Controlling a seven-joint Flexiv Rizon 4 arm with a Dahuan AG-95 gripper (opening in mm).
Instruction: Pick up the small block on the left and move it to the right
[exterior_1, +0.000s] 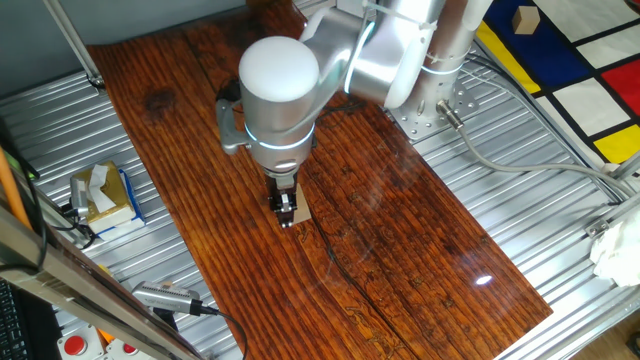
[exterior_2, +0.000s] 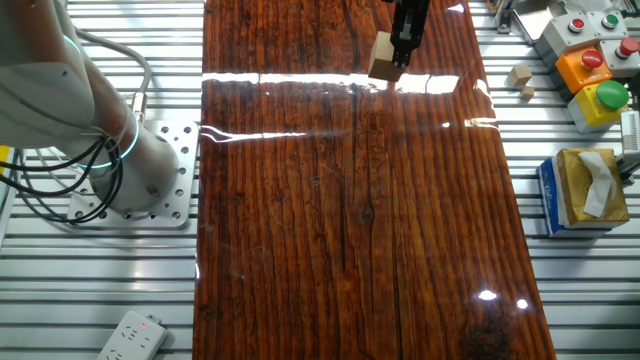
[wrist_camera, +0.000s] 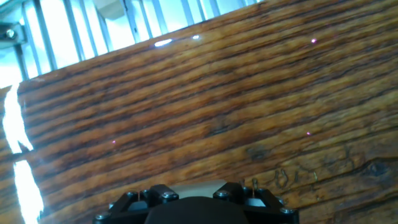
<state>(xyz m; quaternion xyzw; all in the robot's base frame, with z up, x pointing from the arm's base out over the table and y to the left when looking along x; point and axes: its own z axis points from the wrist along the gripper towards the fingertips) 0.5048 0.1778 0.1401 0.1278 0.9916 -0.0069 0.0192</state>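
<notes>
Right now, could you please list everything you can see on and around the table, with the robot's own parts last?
small block: one, light tan, between the gripper's fingers at the board.
board: one, dark reddish wood, centre of the table.
tissue box: one, yellow and blue with white tissue, on the metal table beside the board.
spare wooden blocks: two, tan, off the board near the buttons.
button boxes: several, red and green buttons, table corner.
power strip: one, white, table edge.
table: one, ribbed silver metal.
arm: one, white and silver.
gripper: one, dark, shut on the small block.
</notes>
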